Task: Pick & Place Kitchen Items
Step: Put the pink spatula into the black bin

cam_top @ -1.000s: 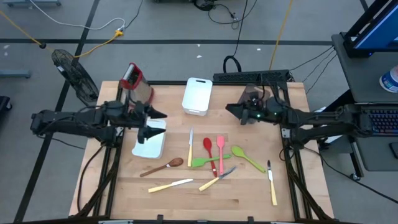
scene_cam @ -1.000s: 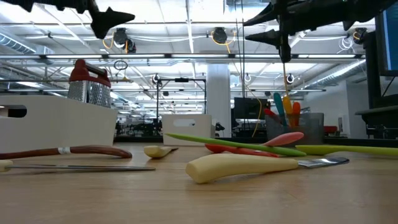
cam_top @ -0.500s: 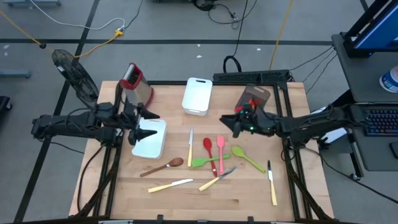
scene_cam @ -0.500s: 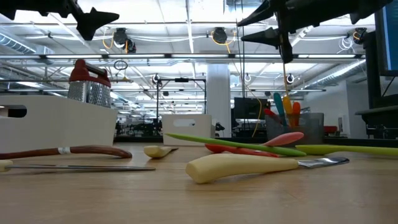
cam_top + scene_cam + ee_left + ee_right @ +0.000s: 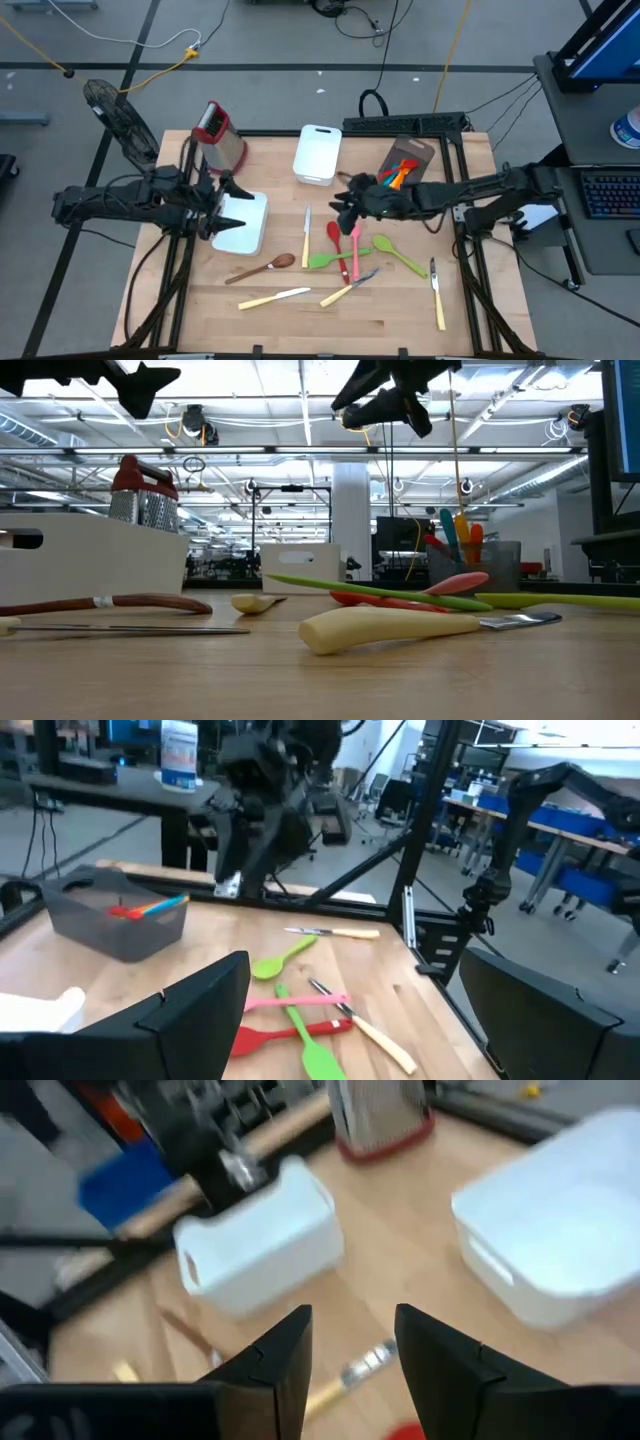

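High view: red spatula [image 5: 334, 240] lengthwise front-to-back

No readable writing anywhere on or around the table.

From where I stand, the white container with a blue label [image 5: 178, 752] on the far bench carries print, but it is too blurred to make out, and the tubs, grater and utensils show no lettering, brand marks or numbers that can be read.
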